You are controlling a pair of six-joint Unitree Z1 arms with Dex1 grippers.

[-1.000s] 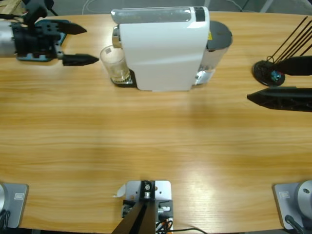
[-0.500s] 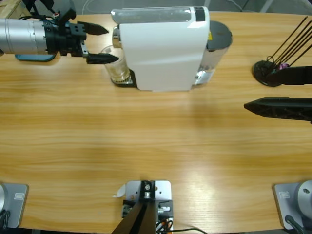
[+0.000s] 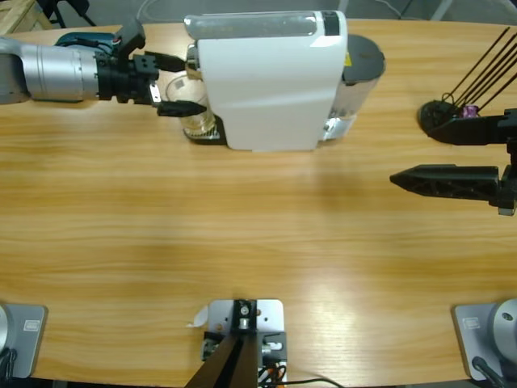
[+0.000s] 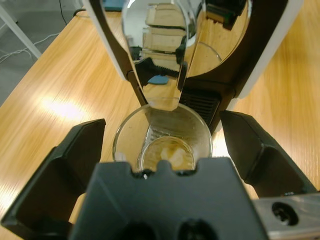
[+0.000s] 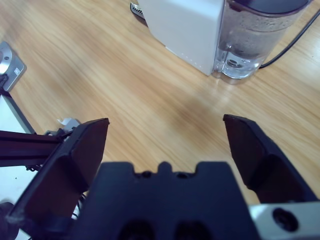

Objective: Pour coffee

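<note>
High view: left gripper (image 3: 179,83), jaws wide, straddles glass (image 3: 191,109) under coffee machine (image 3: 271,77) spout at 11 o'clock, ready to grasp. Thin coffee (image 4: 167,155) inside. Right gripper (image 3: 424,153) idle at 3 o'clock, jaws wide.

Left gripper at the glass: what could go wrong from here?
The left gripper is open around the glass, which sits tight under the machine's spout; lifting straight up could strike it. The coffee is shallow, but a jerky pull-out could slosh it. An off-centre close may tip the glass.

Left claw (image 3: 176,84) and right claw (image 3: 416,155) both gape wide.
</note>
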